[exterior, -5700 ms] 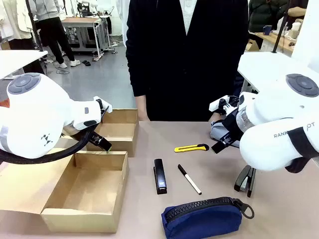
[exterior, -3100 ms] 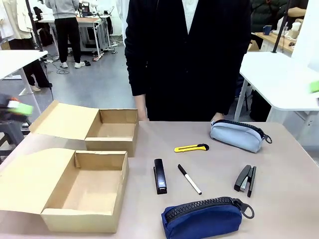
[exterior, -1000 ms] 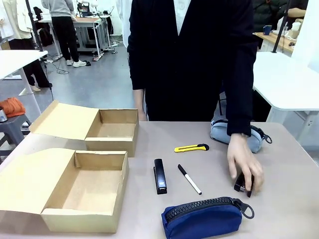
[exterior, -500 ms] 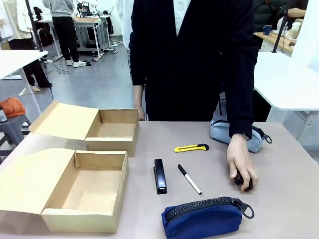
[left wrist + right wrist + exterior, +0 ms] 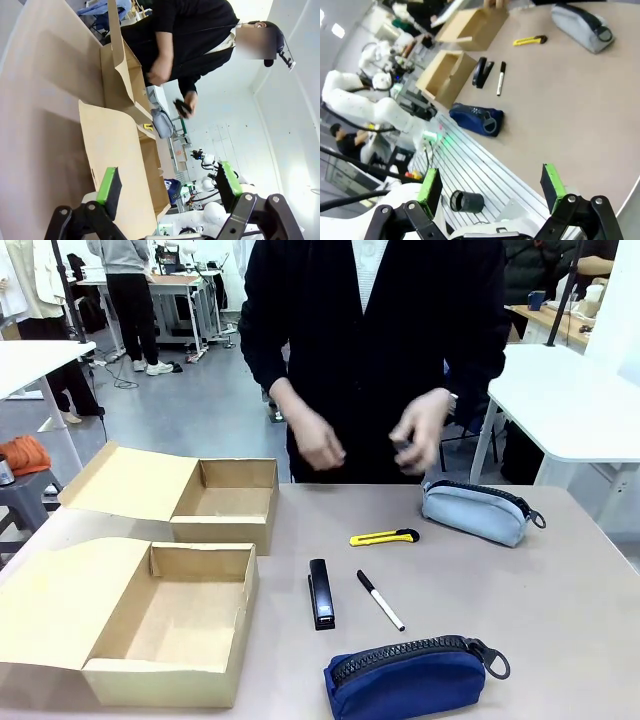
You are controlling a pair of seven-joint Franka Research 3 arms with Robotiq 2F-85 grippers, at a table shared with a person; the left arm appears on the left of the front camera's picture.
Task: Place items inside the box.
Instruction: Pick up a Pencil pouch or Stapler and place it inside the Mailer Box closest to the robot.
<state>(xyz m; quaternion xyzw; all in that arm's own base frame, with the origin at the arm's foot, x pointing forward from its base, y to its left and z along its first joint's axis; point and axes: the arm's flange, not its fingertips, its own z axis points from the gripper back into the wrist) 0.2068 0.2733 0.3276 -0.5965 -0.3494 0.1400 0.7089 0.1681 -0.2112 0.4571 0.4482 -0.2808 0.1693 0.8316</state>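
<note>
1. Left end effector (image 5: 167, 182) and right end effector (image 5: 490, 184): both open, empty.
2. Stapler (image 5: 320, 593): on bench (image 5: 570, 630), right of box (image 5: 165, 682); long axis near-to-far.
3. Knife (image 5: 384, 537): long axis left-right.

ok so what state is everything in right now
near box: open, empty
far box: open
navy pouch: zipped shut
light blue pouch: zipped shut
marker: capped
black stapler: closed, flat
person's hand: holding small dark thing
left gripper: jaws open
right gripper: jaws open

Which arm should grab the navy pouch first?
Right, probably. The navy pouch lies right of centre; the right gripper is open and faces it. The left gripper faces the box flap.
</note>
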